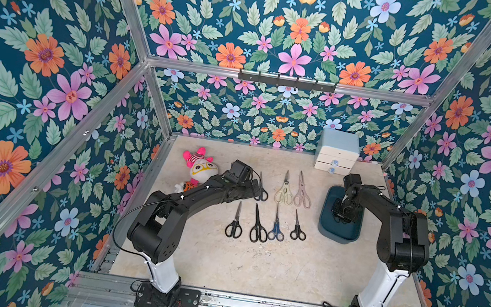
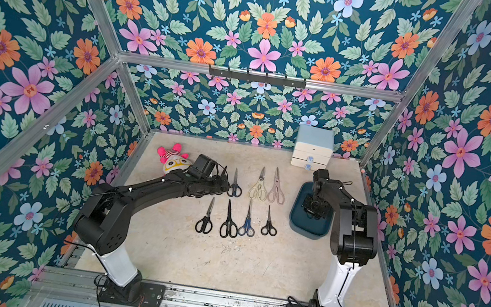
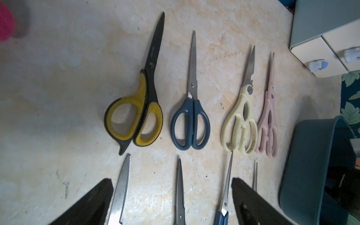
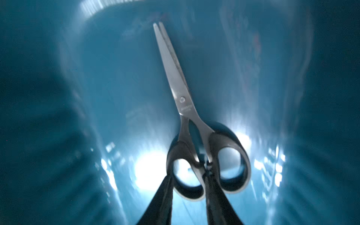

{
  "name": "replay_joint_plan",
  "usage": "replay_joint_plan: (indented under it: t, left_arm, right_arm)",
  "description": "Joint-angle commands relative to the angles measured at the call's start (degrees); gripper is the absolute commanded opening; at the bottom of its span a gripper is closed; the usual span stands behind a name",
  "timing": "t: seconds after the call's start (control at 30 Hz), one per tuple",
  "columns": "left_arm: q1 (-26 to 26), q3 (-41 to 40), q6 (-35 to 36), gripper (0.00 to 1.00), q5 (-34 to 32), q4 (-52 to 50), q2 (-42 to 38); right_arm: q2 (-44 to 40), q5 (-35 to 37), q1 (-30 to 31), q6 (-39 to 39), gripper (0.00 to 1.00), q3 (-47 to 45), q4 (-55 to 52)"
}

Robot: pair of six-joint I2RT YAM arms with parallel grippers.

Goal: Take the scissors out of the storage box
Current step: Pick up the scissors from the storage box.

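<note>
**A:** Floral walls (image 1: 288, 35) are ringing a pale table (image 1: 253, 267), and scissors (image 1: 285, 186) are lying on it in two rows. Which step is running?

**B:** The last pull, I'd judge. The right jaws are reaching down inside the box (image 1: 337, 237), which is sitting at the table's right side. They are pinching narrow on one handle loop of a black pair (image 4: 181, 97).

**A:** Is that showing from above?

**B:** No, in both top views the right arm (image 1: 373, 196) is hiding it. Only the right wrist view is showing the grip. Likewise the yellow pair (image 3: 149, 85) is appearing only in the left wrist view, because the left arm (image 1: 199, 192) is covering it from above.

**A:** And the left jaws?

**B:** They are hanging wide and empty over the rows. Next, the right arm is needing a straight lift clear of the rim, then a free spot on the table.
</note>
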Motion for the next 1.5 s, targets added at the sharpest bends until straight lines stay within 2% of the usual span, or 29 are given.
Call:
replay_joint_plan:
  t: [0.0, 0.17, 0.33, 0.57, 0.77, 1.07, 1.23, 1.47]
  left_arm:
    - [-0.1, -0.3, -0.4, 0.99, -1.9, -1.3, -0.9]
    - [-0.2, -0.8, -0.7, 0.99, -2.7, -1.8, -1.4]
    - [-0.2, -0.5, -0.8, 0.99, -2.7, -1.7, -1.4]
    - [-0.3, 0.3, 0.0, 0.99, -2.8, -2.7, -1.4]
    - [-0.4, 0.7, 0.6, 0.99, -3.3, -3.8, -1.9]
    - [-0.4, 0.0, 0.4, 0.99, -3.4, -3.5, -2.4]
    - [-0.4, -0.4, 0.3, 0.99, -3.9, -3.7, -3.2]
    - [-0.4, -1.9, -0.2, 0.99, -4.6, -3.9, -4.7]
  right_arm:
    - [0.0, 0.7, 0.1, -1.0, 0.33, 2.4, -0.7]
    - [-2.5, -1.2, 0.0, -1.2, 0.33, 3.5, -2.8]
    - [-3.2, 0.0, -0.3, -5.0, 0.33, 3.1, -4.0]
    - [-2.6, -10.6, -6.6, -10.9, 0.36, 0.6, -0.7]
    - [-3.0, -12.5, -6.6, -11.5, 0.37, 0.0, -0.1]
    - [-2.4, -11.5, -4.7, -11.2, 0.28, -0.2, 0.1]
    - [-0.7, -7.0, -1.8, -10.8, 0.29, 0.4, -0.1]
    - [-0.9, -3.1, -1.7, -10.3, 0.29, 0.6, -0.1]
